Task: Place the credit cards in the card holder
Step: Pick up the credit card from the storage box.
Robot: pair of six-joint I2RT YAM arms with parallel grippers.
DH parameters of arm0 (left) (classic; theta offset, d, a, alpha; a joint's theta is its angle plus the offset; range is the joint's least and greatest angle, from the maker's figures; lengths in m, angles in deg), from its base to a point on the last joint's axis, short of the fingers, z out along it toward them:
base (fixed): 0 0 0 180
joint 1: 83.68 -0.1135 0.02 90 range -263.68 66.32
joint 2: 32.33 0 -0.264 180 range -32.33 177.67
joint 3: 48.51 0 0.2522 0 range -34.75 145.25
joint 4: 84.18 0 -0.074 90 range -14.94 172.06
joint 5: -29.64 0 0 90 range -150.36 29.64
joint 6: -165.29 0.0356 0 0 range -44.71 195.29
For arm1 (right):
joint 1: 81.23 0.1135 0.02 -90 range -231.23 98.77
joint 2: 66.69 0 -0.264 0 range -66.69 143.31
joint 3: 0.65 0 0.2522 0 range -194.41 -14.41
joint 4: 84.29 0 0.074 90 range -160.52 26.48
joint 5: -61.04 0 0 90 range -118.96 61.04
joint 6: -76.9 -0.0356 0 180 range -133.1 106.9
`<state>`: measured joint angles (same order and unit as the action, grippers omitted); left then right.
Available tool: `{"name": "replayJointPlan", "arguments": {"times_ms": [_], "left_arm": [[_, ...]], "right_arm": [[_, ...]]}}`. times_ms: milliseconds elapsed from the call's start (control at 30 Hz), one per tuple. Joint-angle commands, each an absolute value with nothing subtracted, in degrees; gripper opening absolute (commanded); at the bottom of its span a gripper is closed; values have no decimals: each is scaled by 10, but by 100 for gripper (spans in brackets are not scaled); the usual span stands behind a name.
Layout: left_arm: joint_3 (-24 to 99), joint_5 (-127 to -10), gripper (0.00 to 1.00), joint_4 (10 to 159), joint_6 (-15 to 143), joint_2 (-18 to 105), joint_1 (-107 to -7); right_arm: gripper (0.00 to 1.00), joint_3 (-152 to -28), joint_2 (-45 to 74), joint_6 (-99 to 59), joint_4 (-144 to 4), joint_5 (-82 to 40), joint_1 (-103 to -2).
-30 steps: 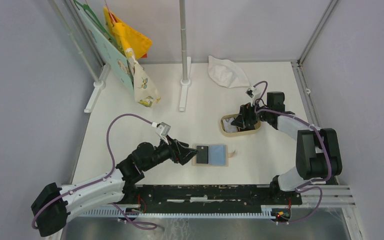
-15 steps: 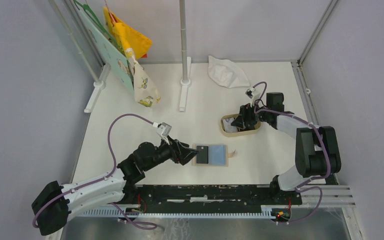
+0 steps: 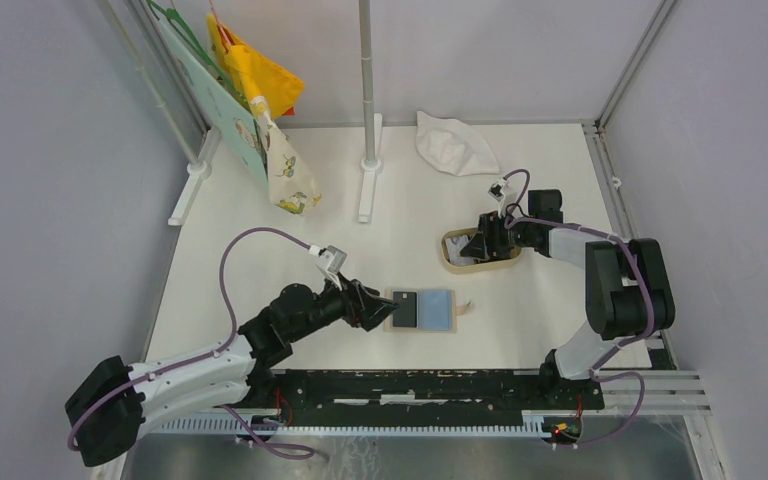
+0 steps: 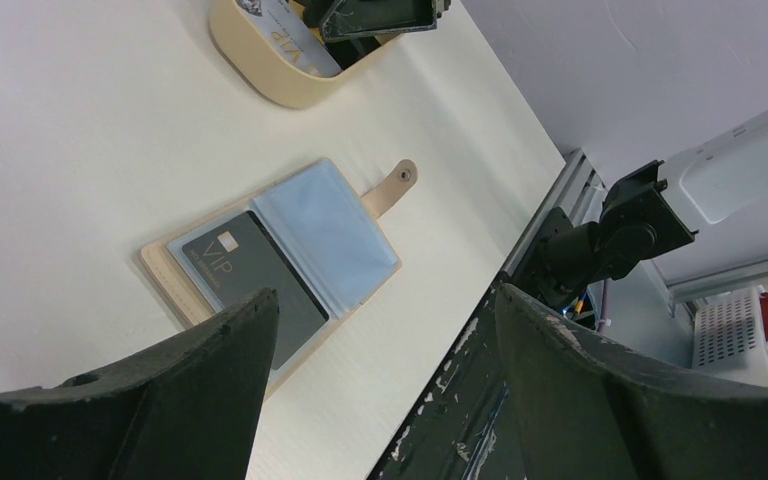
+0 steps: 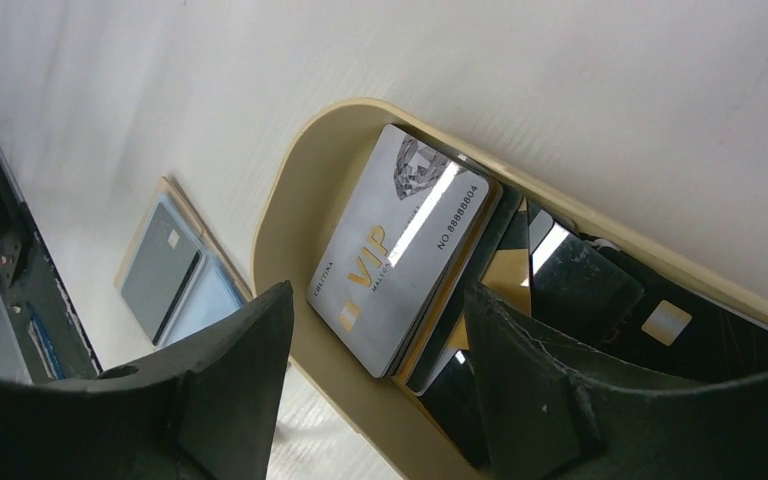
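Note:
The beige card holder (image 3: 438,311) lies open on the table, light blue lining up, with a black credit card (image 3: 405,309) in its left pocket. My left gripper (image 3: 381,308) hovers open at the holder's left edge, nothing between its fingers; in the left wrist view the holder (image 4: 326,232) and black card (image 4: 245,285) lie just beyond its fingertips. My right gripper (image 3: 482,243) is open over the tan oval tray (image 3: 452,262). In the right wrist view a grey-white VIP card (image 5: 400,245) tops a stack there, black cards (image 5: 585,290) beside it, the fingers apart either side.
A white cloth (image 3: 450,143) lies at the back. A white pole stand (image 3: 368,160) rises at back centre, with coloured bags (image 3: 260,110) hanging at back left. The black rail (image 3: 410,385) runs along the near edge. The holder's snap tab (image 4: 397,185) sticks out to the right.
My right gripper has dropped a little closer to the tray and its jaws have narrowed somewhat. The left arm and the card holder have hardly moved.

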<state>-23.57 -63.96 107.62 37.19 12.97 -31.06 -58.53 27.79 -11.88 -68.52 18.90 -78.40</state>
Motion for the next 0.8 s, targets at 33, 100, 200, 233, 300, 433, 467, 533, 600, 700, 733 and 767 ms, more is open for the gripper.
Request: {"name": "replayJointPlan", "arguments": {"times_ms": [33,100,200,233,300,433,467,533,600,700,733,767], "left_arm": [[-237,-651,84,1126,352,143,-309],[-236,-654,84,1130,351,149,-309],[-235,-658,83,1135,350,157,-309],[-234,-660,83,1137,350,159,-309],[-234,-661,83,1141,349,163,-309],[-233,-665,83,1149,346,172,-309],[-232,-665,82,1151,346,174,-309],[-232,-668,82,1155,345,179,-309],[-231,-670,82,1158,344,184,-309],[-231,-671,82,1161,344,188,-309],[-231,-671,82,1162,344,189,-309],[-231,-672,82,1163,344,191,-309]], "right_arm": [[68,-579,292,-161,-730,226,-782],[67,-574,296,-177,-742,237,-781],[66,-567,300,-204,-762,257,-781],[66,-564,300,-214,-771,264,-781],[63,-556,298,-236,-792,278,-781],[58,-547,291,-265,-821,298,-781],[58,-544,289,-275,-831,303,-781],[54,-537,287,-293,-850,315,-782],[51,-532,286,-308,-865,323,-781],[47,-527,284,-327,-887,333,-781],[47,-526,284,-331,-892,337,-781],[47,-524,284,-336,-897,340,-780]]}}
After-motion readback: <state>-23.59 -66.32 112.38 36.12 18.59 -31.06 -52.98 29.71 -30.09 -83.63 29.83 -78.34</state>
